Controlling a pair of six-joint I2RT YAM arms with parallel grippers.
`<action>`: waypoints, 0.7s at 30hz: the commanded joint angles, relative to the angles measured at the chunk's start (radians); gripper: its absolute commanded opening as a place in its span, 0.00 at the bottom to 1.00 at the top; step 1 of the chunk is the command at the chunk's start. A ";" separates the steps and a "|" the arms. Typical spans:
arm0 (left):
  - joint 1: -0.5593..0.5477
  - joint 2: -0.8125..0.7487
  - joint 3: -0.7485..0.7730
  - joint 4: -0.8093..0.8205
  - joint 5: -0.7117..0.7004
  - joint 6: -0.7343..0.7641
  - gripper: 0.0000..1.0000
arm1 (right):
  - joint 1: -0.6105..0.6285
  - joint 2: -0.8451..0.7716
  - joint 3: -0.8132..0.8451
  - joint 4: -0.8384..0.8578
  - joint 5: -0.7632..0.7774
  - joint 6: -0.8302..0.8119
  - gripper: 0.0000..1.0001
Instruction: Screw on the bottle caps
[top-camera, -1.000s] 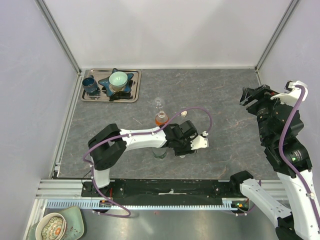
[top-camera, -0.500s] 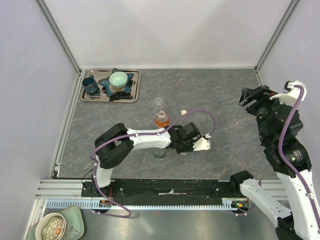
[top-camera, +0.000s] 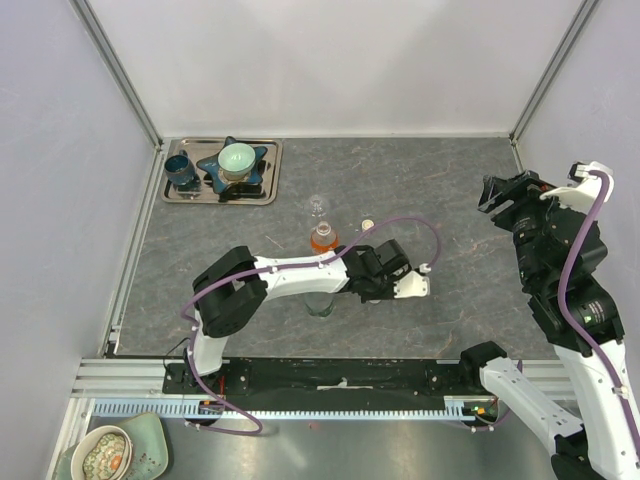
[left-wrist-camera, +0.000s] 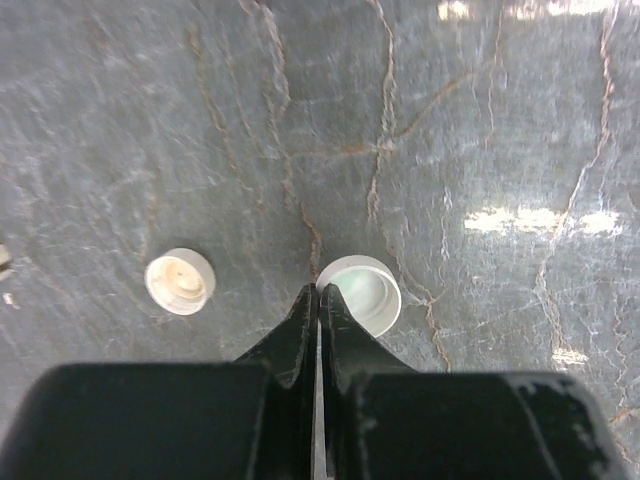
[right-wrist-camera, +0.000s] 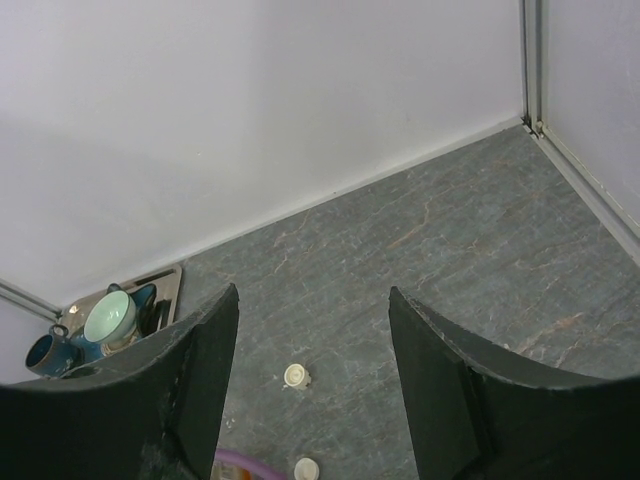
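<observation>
In the left wrist view my left gripper (left-wrist-camera: 318, 291) is shut, its tips on the grey table with a cap's rim pinched between them. This white bottle cap (left-wrist-camera: 362, 292) is held open side up. A cream cap (left-wrist-camera: 180, 280) lies apart to the left. From above, the left gripper (top-camera: 376, 292) points down right of the greenish clear bottle (top-camera: 320, 305). The orange bottle (top-camera: 322, 238) and the small clear bottle (top-camera: 317, 207) stand behind it, with a third cap (top-camera: 367, 224) nearby. My right gripper (top-camera: 500, 195) hangs open and empty, high at the right.
A metal tray (top-camera: 262, 190) at the back left holds a dark blue cup (top-camera: 181, 170) and a pale green bowl (top-camera: 237, 157) on a blue star dish. The left arm's purple cable (top-camera: 400, 220) loops over the middle. A patterned dish (top-camera: 105, 455) sits below the table's near edge.
The left gripper's jaws have gone from open to shut, and the wrist has shifted a little to the right. The right arm has barely moved.
</observation>
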 joint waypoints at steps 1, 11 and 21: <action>-0.006 -0.019 0.102 -0.047 0.024 -0.006 0.02 | 0.000 0.001 0.058 0.011 0.011 -0.023 0.68; 0.095 -0.198 0.461 -0.223 0.169 -0.200 0.02 | 0.000 0.024 0.153 0.034 0.017 -0.043 0.67; 0.541 -0.449 0.575 -0.221 0.793 -0.652 0.02 | 0.000 0.056 -0.063 0.426 -0.694 -0.196 0.90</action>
